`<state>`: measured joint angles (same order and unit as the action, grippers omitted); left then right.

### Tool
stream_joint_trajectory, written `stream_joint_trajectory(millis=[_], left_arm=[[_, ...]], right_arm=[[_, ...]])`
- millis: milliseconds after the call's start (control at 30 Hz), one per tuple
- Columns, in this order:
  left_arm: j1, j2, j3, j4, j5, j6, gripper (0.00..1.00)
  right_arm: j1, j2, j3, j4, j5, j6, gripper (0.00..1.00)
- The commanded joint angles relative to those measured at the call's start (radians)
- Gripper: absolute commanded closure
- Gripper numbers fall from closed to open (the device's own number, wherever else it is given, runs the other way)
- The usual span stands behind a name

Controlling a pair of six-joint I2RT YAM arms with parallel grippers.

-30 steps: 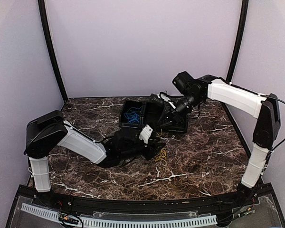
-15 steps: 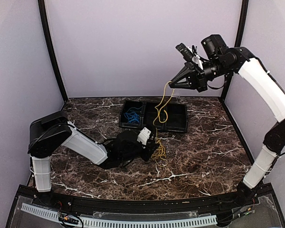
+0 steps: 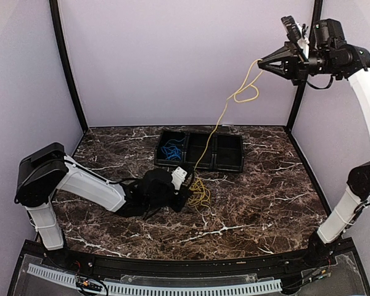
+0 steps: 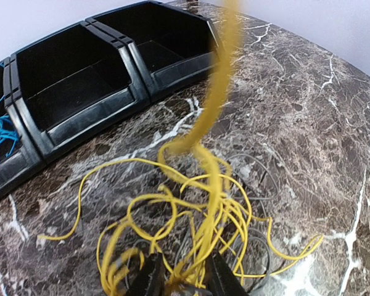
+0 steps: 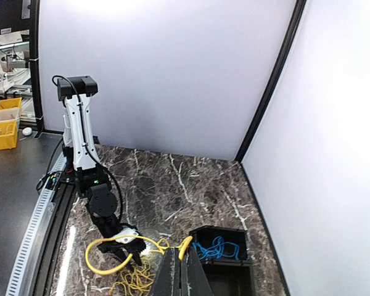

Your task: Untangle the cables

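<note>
- Pinched shut on the yellow cable (image 3: pixel 221 117) at the right end effector (image 3: pixel 263 63), held high above the bench (image 3: pixel 265 197), well over its back right corner.
- Hung from there in a loose loop, then strung down on a slant past the black tray (image 3: pixel 228 168) to a tangled heap on the marble.
- Closing on that heap at the left end effector (image 3: pixel 186 196), low on the bench just in front of the tray, with yellow strands between its fingers (image 4: pixel 149 277).
- Mixed in under the yellow loops: a thin dark grey cable (image 4: pixel 268 185).
- Piled in the tray's leftmost compartment: blue cables (image 3: pixel 171 150).
</note>
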<state>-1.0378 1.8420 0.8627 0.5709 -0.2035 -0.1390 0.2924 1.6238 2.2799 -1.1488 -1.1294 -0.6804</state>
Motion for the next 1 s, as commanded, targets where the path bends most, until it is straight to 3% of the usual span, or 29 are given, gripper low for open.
stream_joint_trajectory(millis=[0,467,567,667,733,767,800,833,867,967], left_arm=[[0.001,-0.086,-0.078,-0.118,-0.053,-0.034,0.75],[0.000,-0.162,-0.229,-0.195,-0.027,-0.170,0.84],[-0.001,-0.184,-0.271,-0.177,-0.032,-0.181,0.85],[-0.002,-0.207,-0.265,-0.181,-0.055,-0.159,0.85],[-0.002,-0.227,-0.236,-0.187,-0.073,-0.138,0.78],[-0.003,-0.235,-0.209,-0.189,-0.069,-0.130,0.68],[-0.008,-0.252,-0.196,-0.173,-0.057,-0.106,0.64],[-0.011,-0.266,-0.171,-0.157,-0.051,-0.078,0.56],[-0.017,-0.271,-0.159,-0.118,-0.042,-0.063,0.53],[-0.024,-0.247,-0.055,-0.066,-0.017,-0.020,0.40]], right_arm=[[-0.084,0.019,0.111,0.058,-0.141,0.068,1.00],[-0.300,0.065,0.256,0.361,-0.188,0.363,1.00],[-0.387,0.070,0.240,0.593,-0.282,0.586,1.00],[-0.407,0.060,0.143,0.942,-0.384,0.944,1.00],[-0.405,0.043,0.011,1.349,-0.439,1.287,1.00],[-0.404,0.034,-0.077,1.648,-0.449,1.526,1.00],[-0.406,0.032,-0.151,2.055,-0.450,1.750,1.00],[-0.403,0.036,-0.192,2.224,-0.451,1.891,1.00],[-0.398,0.036,-0.216,2.234,-0.454,1.917,1.00],[-0.393,-0.013,-0.330,2.062,-0.440,1.791,1.00]])
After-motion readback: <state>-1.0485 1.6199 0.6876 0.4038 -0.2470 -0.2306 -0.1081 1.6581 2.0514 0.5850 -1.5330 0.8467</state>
